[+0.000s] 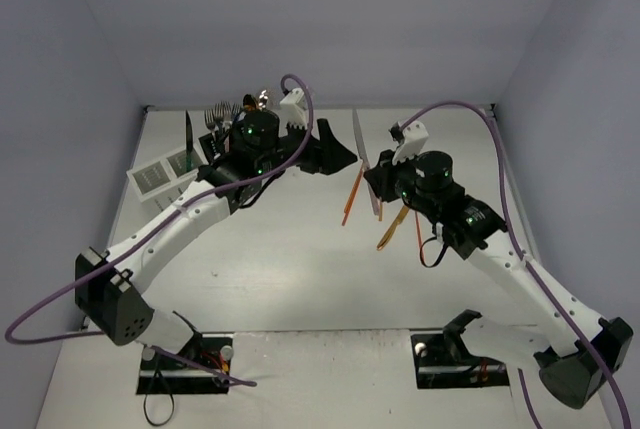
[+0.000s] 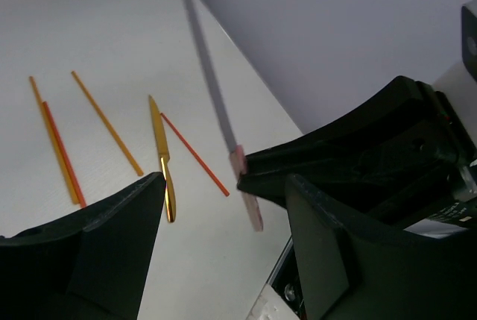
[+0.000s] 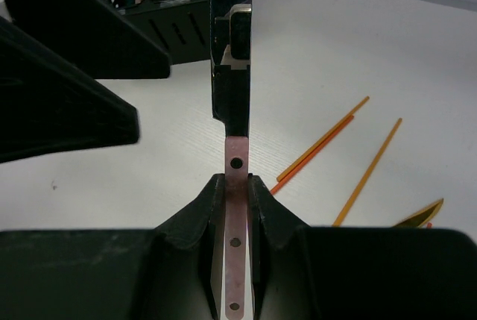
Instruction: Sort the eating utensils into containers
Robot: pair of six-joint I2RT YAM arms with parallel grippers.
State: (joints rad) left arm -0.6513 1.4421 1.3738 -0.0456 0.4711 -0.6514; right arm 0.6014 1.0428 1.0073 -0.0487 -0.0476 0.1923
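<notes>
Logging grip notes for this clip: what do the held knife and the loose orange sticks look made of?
Knife: blade looks like polished metal, showing mirror-like reflections; pink handle is matte with three round dots, plastic or coated metal. Orange sticks: thin, evenly coloured, dull; plastic or painted wood, cannot tell.

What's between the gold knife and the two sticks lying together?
A single orange stick, apart from both the gold knife and the stick pair. The left wrist view shows it best.

Four thin sticks (image 2: 107,123) — one gold knife (image 2: 162,157).
</notes>
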